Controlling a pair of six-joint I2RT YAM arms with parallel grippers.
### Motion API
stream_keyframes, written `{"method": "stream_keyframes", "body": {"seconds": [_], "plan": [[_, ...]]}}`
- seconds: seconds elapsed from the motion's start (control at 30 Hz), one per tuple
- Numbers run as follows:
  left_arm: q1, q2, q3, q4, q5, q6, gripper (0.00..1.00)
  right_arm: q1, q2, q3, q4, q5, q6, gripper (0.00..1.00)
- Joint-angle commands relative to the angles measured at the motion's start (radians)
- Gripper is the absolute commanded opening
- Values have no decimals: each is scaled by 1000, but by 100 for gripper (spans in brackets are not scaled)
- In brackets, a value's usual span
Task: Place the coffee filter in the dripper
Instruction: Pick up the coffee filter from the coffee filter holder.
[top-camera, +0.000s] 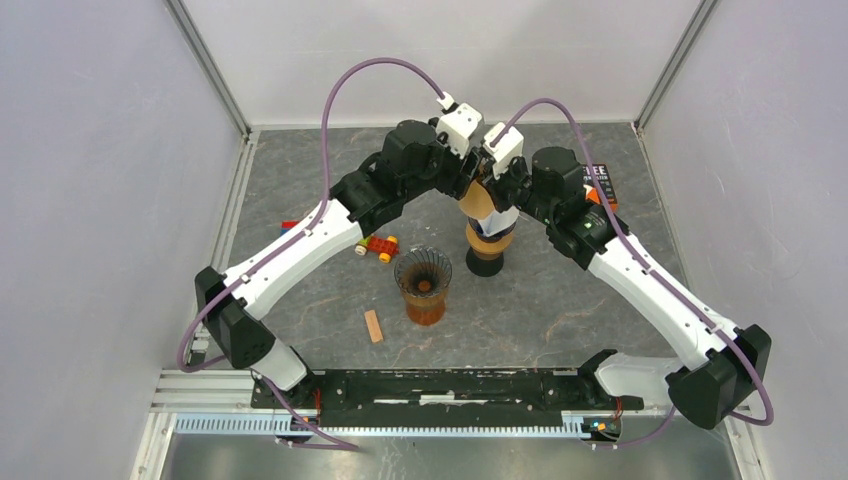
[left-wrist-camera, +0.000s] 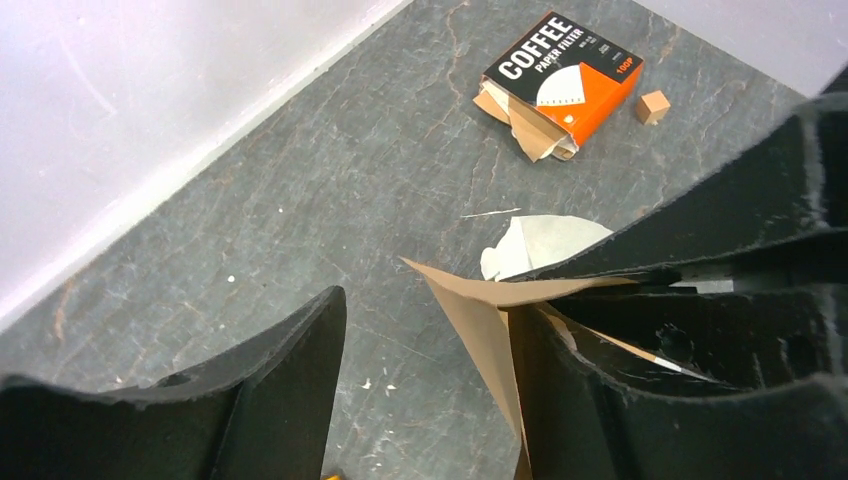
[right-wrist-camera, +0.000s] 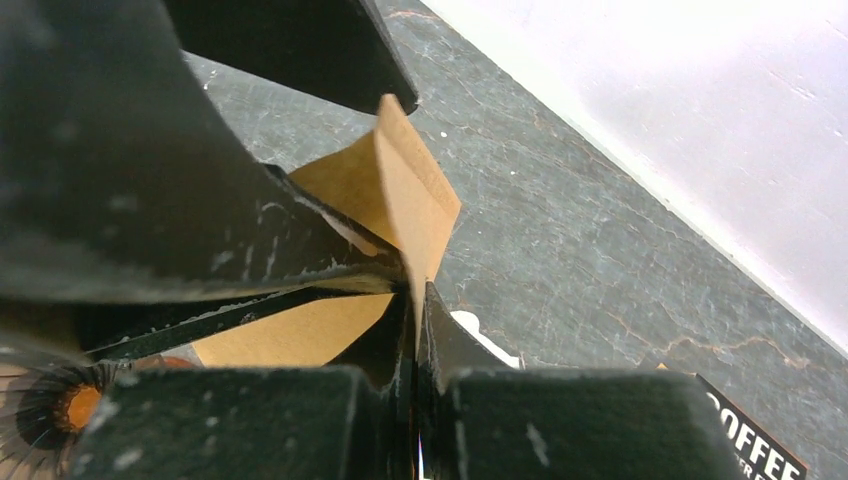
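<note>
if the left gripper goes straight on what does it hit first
Probably the brown paper coffee filter pinched by the right gripper; it sits between the open fingers of the left gripper.

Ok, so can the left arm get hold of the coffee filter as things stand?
Probably yes. The left fingers stand open with the coffee filter between them, and nothing else lies in the gap. The right fingers pinch its edge, holding it up.
</note>
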Motion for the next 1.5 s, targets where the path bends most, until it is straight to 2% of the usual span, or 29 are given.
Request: {"method": "stream_keyframes", "body": {"seconds": [0.0,0.3,0.67,0.87,1.2,1.47], "plan": [[-5,-72,-12,71,77,117,68,0,-35,-13,49,-57,-8,0],[-4,-95,-18,53,167,252,70,-14,-57,-31,53,-137,-18,0],[2,-103,-29,7,240,339,74,-24,-73,-48,59,-188,-33,0],[18,-111,-29,-30,350,374,74,-37,-82,-60,65,-230,-37,0],[38,-122,-18,-87,468,397,56,-52,-87,-71,72,-272,-34,0],[48,-119,-21,-72,493,377,50,-56,-91,-77,76,-282,-34,0]]}}
